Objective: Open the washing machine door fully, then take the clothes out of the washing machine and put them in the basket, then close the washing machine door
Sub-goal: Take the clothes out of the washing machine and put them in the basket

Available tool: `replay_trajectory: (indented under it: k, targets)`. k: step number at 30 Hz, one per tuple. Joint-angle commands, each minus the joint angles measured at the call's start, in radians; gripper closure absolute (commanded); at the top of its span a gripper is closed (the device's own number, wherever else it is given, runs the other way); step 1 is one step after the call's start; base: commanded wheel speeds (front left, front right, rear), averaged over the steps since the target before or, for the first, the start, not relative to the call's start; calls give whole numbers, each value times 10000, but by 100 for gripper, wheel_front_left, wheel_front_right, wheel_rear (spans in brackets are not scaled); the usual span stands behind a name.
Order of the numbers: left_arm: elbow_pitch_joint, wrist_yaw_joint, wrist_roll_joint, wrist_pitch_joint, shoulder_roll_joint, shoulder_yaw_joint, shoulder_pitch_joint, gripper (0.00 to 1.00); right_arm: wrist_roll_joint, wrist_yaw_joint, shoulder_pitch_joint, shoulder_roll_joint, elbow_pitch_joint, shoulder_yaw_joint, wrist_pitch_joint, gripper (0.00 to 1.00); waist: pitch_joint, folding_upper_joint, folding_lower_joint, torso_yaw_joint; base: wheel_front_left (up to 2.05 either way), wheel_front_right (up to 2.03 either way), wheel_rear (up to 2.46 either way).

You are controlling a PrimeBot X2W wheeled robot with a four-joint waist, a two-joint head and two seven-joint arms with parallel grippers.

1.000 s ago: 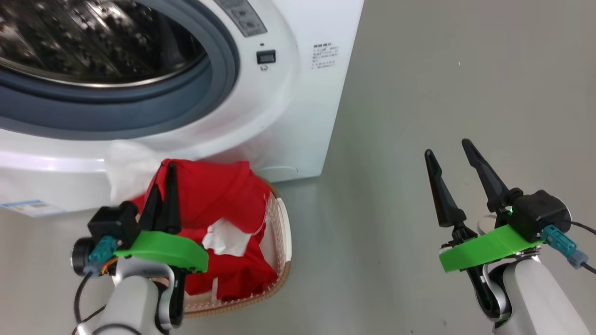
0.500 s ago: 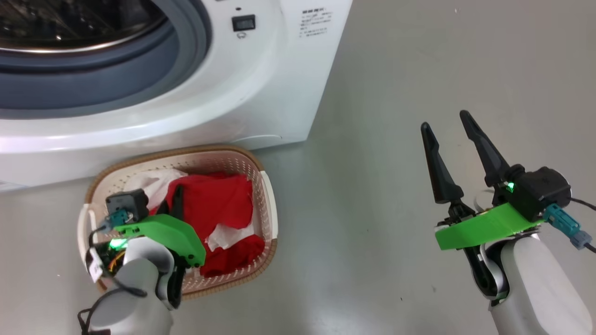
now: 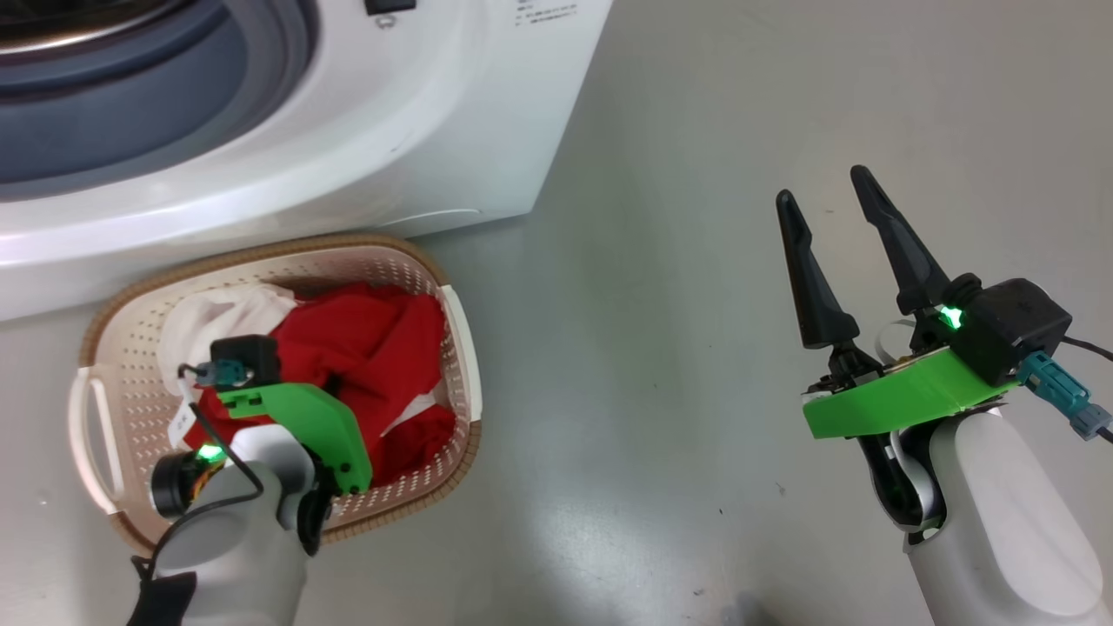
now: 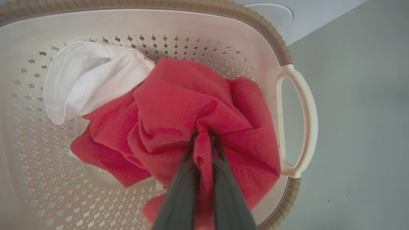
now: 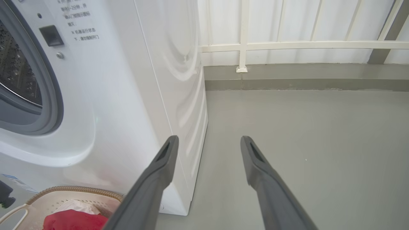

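Note:
The cream basket [image 3: 130, 365] stands on the floor in front of the white washing machine [image 3: 348, 130]. Red clothes [image 3: 365, 339] and a white piece [image 3: 226, 317] lie inside it. My left arm's green wrist mount [image 3: 300, 417] hangs over the basket and hides the fingers. In the left wrist view my left gripper [image 4: 204, 139] is shut on a fold of the red clothes [image 4: 179, 102], low inside the basket [image 4: 191, 25]. My right gripper [image 3: 822, 187] is open and holds nothing, over bare floor to the right. The washing machine door is out of view.
The machine's grey seal [image 3: 130, 113] rings the open drum [image 5: 16, 73]. Grey floor [image 3: 696, 261] spreads to the right of the machine. A white railed wall [image 5: 287, 44] closes the far side.
The head camera has tilted down, so the machine has slid up the picture. My left gripper has come down with the red clothes from above the rim into the basket. The right gripper stays open.

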Motion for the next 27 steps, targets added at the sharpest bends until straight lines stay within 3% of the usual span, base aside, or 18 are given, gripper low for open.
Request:
replay_trajectory:
  k: [1,4,6,8,9,19,27]
  targets:
    - [-21,30,-41,14,402,122,-25,100,30,67,-2,21,-260,244,-65,0,185,0,0,-170,0,0,0]
    - [36,182,-4,-162,520,81,-52,100,43,67,-35,42,-237,282,-65,0,212,0,0,-223,0,0,0]
    - [67,219,-6,-218,537,56,-31,89,46,67,-38,53,-207,282,-65,0,176,0,0,-218,0,0,0]
    - [89,237,37,-320,536,-17,16,60,39,67,5,61,-155,261,-65,0,63,0,0,-180,0,0,0]
    - [94,229,73,-446,536,-66,35,3,40,67,35,63,-129,251,-65,0,-12,0,0,-154,0,0,0]
    - [73,31,-176,-1876,444,26,476,0,2,67,305,-39,16,314,-65,0,-1163,0,0,199,0,0,0]
    - [-847,-60,-219,-2236,431,200,1256,0,-21,67,758,-226,144,263,-65,0,-2151,0,0,494,0,0,0]
